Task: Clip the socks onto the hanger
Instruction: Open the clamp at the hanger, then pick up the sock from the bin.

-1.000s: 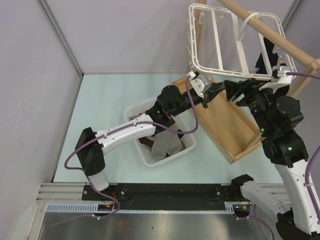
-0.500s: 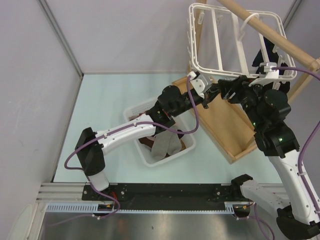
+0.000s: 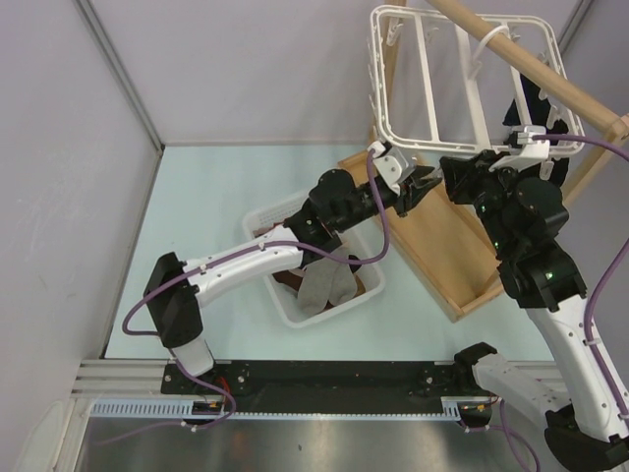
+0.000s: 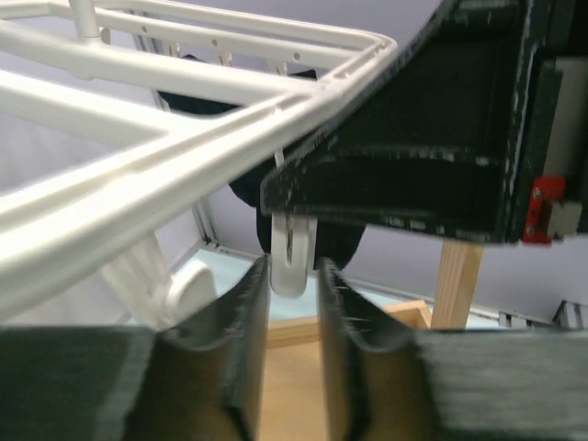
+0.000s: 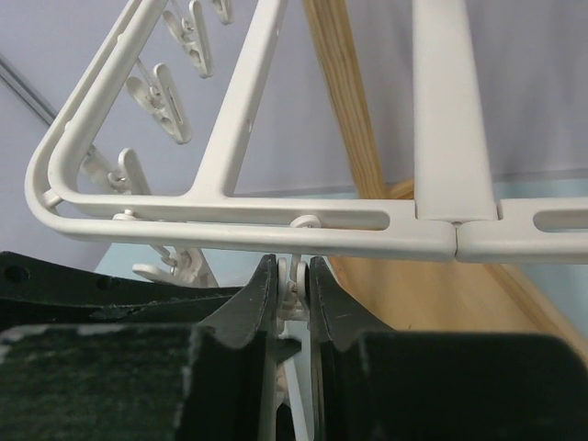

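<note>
The white hanger (image 3: 432,144) hangs from the wooden pole at the upper right. One clip (image 5: 294,276) dangles under its near rail (image 5: 230,225). My right gripper (image 5: 293,268) is shut on that clip's upper end, just beneath the rail. My left gripper (image 4: 292,271) is open, and the clip's rounded lower tip (image 4: 292,265) hangs between its fingertips with a gap on each side. The two grippers meet head-on below the hanger (image 3: 437,179). A black sock (image 3: 526,100) hangs at the hanger's far right. Grey and brown socks (image 3: 322,285) lie in the white basket (image 3: 285,307).
A wooden rack with a slanted pole (image 3: 531,64) and a shallow wooden tray (image 3: 442,258) stands under the hanger. More clips (image 5: 161,101) hang along the hanger's left side. A grey wall panel borders the table on the left.
My right gripper has moved left under the hanger's rail and closed on the clip. My left gripper, shut before, has opened around the clip's lower tip.
</note>
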`<state>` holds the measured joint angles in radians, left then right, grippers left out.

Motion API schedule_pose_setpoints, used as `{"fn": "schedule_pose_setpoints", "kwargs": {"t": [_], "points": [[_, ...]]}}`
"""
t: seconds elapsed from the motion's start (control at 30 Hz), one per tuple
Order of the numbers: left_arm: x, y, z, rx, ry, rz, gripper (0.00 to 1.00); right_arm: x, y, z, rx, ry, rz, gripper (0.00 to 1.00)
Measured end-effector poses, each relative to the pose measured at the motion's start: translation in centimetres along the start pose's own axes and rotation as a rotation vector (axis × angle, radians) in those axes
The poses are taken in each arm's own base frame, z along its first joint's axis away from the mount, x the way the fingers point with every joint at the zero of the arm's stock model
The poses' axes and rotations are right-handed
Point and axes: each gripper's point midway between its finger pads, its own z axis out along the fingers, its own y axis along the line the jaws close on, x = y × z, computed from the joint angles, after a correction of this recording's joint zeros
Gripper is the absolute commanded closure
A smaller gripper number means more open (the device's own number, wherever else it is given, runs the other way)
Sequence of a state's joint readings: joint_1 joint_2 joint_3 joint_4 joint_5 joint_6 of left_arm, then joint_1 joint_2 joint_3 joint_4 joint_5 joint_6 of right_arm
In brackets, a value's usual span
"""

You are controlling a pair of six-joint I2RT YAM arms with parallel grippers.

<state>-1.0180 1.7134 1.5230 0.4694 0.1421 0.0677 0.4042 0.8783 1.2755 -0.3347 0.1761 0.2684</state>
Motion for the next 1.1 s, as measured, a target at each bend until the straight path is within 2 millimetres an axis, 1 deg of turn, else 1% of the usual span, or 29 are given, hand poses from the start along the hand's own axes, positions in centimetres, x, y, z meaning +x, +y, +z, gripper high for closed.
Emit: {"fn": "schedule_pose_setpoints", "kwargs": {"t": [0.03, 0.1, 0.13, 0.17, 0.2, 0.3, 0.33, 0.43, 0.5, 0.6, 0.63, 0.67, 0.7, 0.83, 0.9, 0.93, 1.03, 1.07, 1.1], "points": [[0.1, -0.1, -0.2, 0.002, 0.008, -0.010, 0.52, -0.1, 0.0, 0.0, 0.000, -0.004, 0.001, 0.91], [0.3, -0.4, -0.9, 0.004, 0.030, -0.024, 0.44, -0.3, -0.1, -0.1, 0.003, -0.012, 0.002, 0.91], [0.4, -0.6, -1.4, 0.005, 0.042, -0.043, 0.36, -0.4, -0.1, -0.2, 0.003, -0.015, 0.002, 0.91], [0.5, -0.7, -1.8, 0.003, 0.054, -0.053, 0.32, -0.5, 0.0, -0.3, 0.002, -0.018, 0.003, 0.91], [0.5, -0.8, -2.4, 0.001, 0.066, -0.064, 0.25, -0.5, -0.1, -0.3, 0.003, -0.021, 0.003, 0.91], [0.8, -1.0, -5.0, -0.017, 0.116, -0.098, 0.18, -0.7, -0.1, -0.5, 0.003, -0.025, 0.002, 0.91], [0.9, -1.0, -5.8, -0.029, 0.131, -0.110, 0.17, -0.7, -0.1, -0.5, 0.004, -0.026, 0.002, 0.90], [1.6, -0.6, -9.2, -0.090, 0.196, -0.140, 0.14, -0.7, -0.2, -0.5, 0.008, -0.027, -0.005, 0.90], [2.5, 0.2, -11.5, -0.161, 0.251, -0.164, 0.11, -0.6, -0.4, -0.6, 0.013, -0.027, -0.008, 0.90], [4.8, 2.0, -14.8, -0.286, 0.355, -0.213, 0.08, -0.5, -0.6, -0.6, 0.019, -0.027, -0.009, 0.90], [6.1, 3.0, -16.1, -0.346, 0.403, -0.240, 0.06, -0.5, -0.6, -0.6, 0.021, -0.027, -0.011, 0.90], [7.0, 3.7, -16.9, -0.389, 0.437, -0.256, 0.04, -0.5, -0.7, -0.6, 0.022, -0.027, -0.013, 0.90], [8.0, 4.8, -17.9, -0.444, 0.475, -0.275, 0.00, -0.5, -0.7, -0.6, 0.023, -0.027, -0.013, 0.90], [12.7, 9.5, -22.3, -0.710, 0.642, -0.350, 0.00, -0.5, -0.9, -0.7, 0.028, -0.028, -0.015, 0.90], [14.6, 11.4, -23.8, -0.825, 0.716, -0.369, 0.00, -0.6, -0.9, -0.7, 0.030, -0.029, -0.016, 0.90], [15.7, 12.4, -24.4, -0.886, 0.760, -0.378, 0.00, -0.6, -0.9, -0.7, 0.030, -0.029, -0.017, 0.90], [18.2, 14.6, -24.8, -1.010, 0.854, -0.386, 0.02, -0.5, -1.0, -0.7, 0.031, -0.027, -0.017, 0.90], [19.0, 15.2, -24.8, -1.042, 0.885, -0.385, 0.05, -0.5, -1.0, -0.7, 0.031, -0.027, -0.017, 0.90], [19.7, 15.7, -24.7, -1.070, 0.909, -0.383, 0.09, -0.5, -1.0, -0.7, 0.031, -0.027, -0.017, 0.90]]}}
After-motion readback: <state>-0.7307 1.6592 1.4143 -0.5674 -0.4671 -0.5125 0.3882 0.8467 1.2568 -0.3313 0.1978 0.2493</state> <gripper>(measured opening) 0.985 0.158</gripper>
